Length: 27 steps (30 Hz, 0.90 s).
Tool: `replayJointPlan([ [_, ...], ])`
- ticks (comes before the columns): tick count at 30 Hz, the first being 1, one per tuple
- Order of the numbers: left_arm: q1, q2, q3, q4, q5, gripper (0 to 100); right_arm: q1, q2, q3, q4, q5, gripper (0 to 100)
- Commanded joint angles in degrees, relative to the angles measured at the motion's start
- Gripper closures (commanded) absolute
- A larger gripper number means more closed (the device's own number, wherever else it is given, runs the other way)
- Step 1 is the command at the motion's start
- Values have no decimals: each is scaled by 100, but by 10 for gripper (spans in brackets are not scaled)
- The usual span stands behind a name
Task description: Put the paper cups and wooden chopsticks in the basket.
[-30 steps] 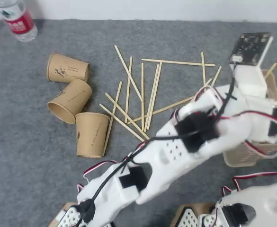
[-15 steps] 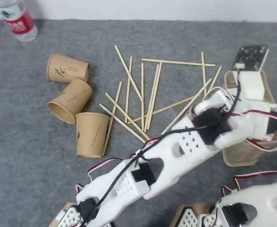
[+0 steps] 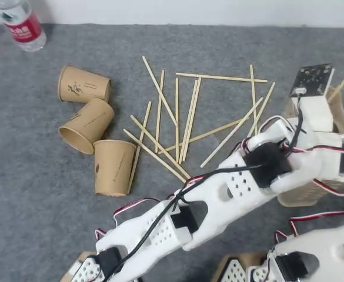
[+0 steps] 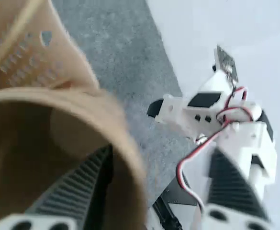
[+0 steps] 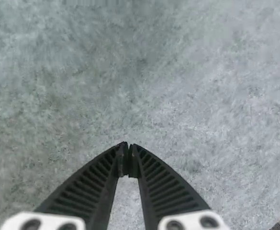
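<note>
Three paper cups (image 3: 83, 84) (image 3: 87, 124) (image 3: 114, 167) lie on their sides at the left of the grey carpet. Several wooden chopsticks (image 3: 183, 117) are scattered in the middle. My left arm (image 3: 266, 170) stretches to the right over the tan perforated basket (image 3: 301, 197) and hides most of it. In the left wrist view another paper cup (image 4: 58, 143) sits at the basket's mouth. One finger is inside it and the other stands well clear, so my left gripper (image 4: 159, 191) is open. My right gripper (image 5: 128, 160) is shut over bare carpet.
A plastic bottle (image 3: 20, 22) lies at the far left corner by the white wall. A chopstick tip (image 3: 338, 87) sticks out of the basket. My right arm (image 3: 324, 252) rests at the near right edge, close to the basket.
My left arm has swung further right and nearer over the basket, uncovering a long chopstick in the middle. The cups and chopsticks on the carpet have not moved.
</note>
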Motion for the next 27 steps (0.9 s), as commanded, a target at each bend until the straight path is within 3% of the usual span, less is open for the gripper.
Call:
replayJointPlan([
  [1, -44, -158, -57, -44, 290, 640, -57, -66, 9, -154, 97, 991],
  [20, -88, -809, -207, -1081, 651, 641, -136, -66, 88, -207, 97, 991],
  [27, -237, -747, -224, -967, 378, 711, -101, -66, 88, -215, 105, 991],
])
